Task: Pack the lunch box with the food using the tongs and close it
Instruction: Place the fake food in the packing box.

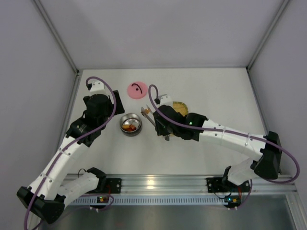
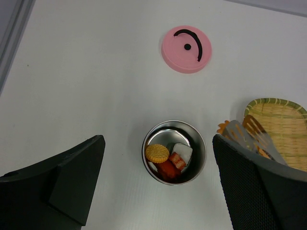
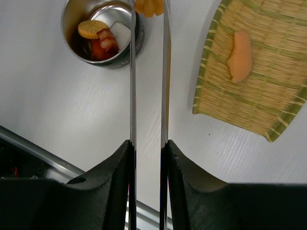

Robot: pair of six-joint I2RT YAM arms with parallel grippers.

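Gripping the long slim pale tongs [image 3: 164, 72], the right end effector [image 3: 147, 148] holds a small orange food piece [image 3: 149, 5] just beside the round shiny steel lunch box [image 2: 168, 130]. Next, it seemingly must drop the piece inside. The left end effector [image 2: 158, 163] hangs open.

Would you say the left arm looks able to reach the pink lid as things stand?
Probably yes: the open left gripper hangs by the lunch box, and the pink lid lies on bare table just beyond, nothing between.

- The woven tray [image 1: 181, 106] lies mostly hidden beneath the right arm [image 1: 225, 136].
- The orange piece [image 3: 149, 6] at the tips of the tongs [image 3: 165, 72] is cut by the top edge.
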